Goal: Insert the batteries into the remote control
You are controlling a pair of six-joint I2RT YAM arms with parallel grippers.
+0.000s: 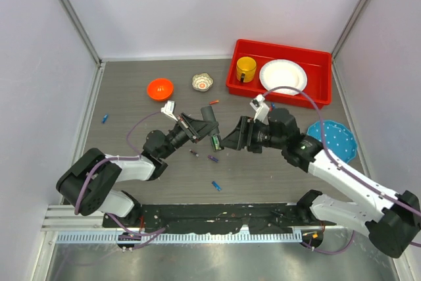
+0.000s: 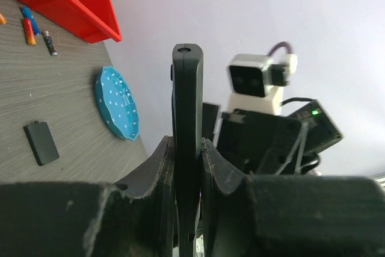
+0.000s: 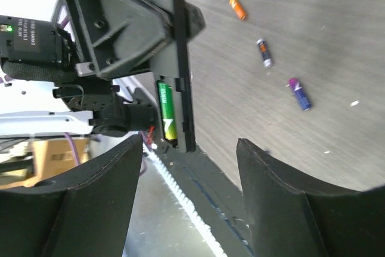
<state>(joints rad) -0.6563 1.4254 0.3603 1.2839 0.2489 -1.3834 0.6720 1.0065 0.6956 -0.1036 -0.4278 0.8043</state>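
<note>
One green battery (image 3: 166, 111) already sits in the open slot of the remote (image 2: 187, 106), so the loading looks partly done. How many more the slot takes is hard to tell, since its other side is hidden behind the remote's edge. Several loose batteries (image 3: 299, 93) lie on the table (image 3: 337, 22), well apart from both arms. A flat black piece that is probably the cover (image 2: 41, 142) rests on the table to the right, not yet fitted. My guess is that at least one more battery and the cover remain.

The left gripper (image 2: 187, 148) is clamped on the remote's flat faces around the middle of its length. It holds the remote off the table, near the middle of the scene, with the slot turned toward the other arm. The right gripper (image 3: 189, 142) faces the slot from just beside it. Its jaws are spread wide with nothing between them, and they touch neither the remote nor any battery.
</note>
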